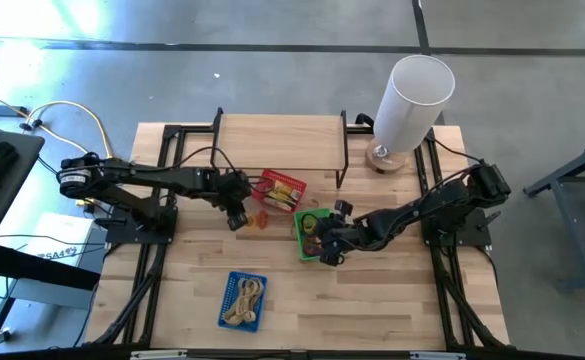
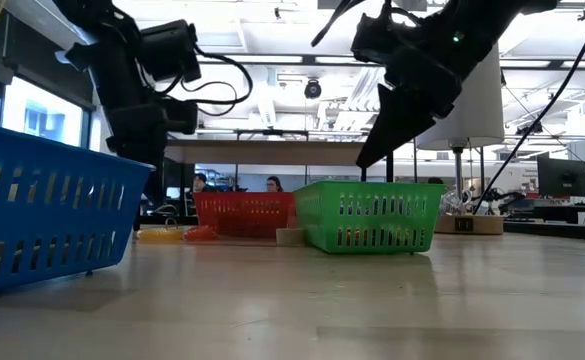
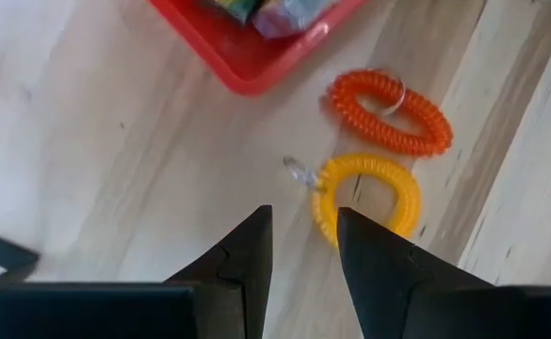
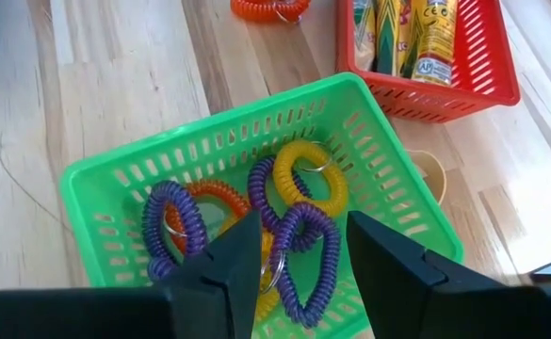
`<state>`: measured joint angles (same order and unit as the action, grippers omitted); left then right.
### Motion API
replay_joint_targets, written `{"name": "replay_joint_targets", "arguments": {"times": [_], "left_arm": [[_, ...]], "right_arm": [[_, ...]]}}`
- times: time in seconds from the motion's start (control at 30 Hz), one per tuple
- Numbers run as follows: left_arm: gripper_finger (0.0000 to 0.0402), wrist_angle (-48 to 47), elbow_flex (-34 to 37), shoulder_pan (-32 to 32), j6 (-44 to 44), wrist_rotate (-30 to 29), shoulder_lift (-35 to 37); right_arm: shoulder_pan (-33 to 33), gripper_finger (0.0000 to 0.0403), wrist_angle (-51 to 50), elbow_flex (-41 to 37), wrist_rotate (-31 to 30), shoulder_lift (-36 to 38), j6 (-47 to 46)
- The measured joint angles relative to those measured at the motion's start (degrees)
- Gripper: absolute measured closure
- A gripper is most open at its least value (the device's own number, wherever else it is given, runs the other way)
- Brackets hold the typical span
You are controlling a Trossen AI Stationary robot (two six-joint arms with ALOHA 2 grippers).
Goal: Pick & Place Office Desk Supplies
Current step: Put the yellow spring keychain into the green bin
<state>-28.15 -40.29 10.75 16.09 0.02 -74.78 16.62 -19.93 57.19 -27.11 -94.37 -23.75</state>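
The left gripper (image 3: 303,247), fingers apart and empty, hovers just above a yellow coil (image 3: 366,195) lying beside an orange coil (image 3: 389,112) on the table near the red basket (image 3: 247,58). The right gripper (image 4: 303,252), fingers also apart and empty, hangs over the green basket (image 4: 101,174), above the purple coils (image 4: 305,247) piled inside with orange and yellow ones.

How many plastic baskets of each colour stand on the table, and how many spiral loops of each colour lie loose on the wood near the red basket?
Blue plastic basket: 1
Red plastic basket: 1
Green plastic basket: 1
Orange spiral loop, loose: 1
Yellow spiral loop, loose: 1
Total: 5
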Motion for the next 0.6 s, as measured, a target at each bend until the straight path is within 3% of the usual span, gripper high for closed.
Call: {"name": "replay_joint_targets", "arguments": {"times": [0.3,0.43,0.6], "left_arm": [[0.0273,-0.5,0.0,0.4,1.6,-0.2,0.0],[0.0227,-0.3,0.0,0.2,1.4,1.5,-0.4],[0.0169,1.1,0.0,-0.1,5.4,-0.6,-1.9]], "right_arm": [[0.0,0.0257,-0.4,0.0,0.2,0.0,0.0],[0.0,0.0257,-0.4,0.0,0.2,0.0,0.0],[0.0,0.0257,-0.4,0.0,0.2,0.0,0.0]]}}
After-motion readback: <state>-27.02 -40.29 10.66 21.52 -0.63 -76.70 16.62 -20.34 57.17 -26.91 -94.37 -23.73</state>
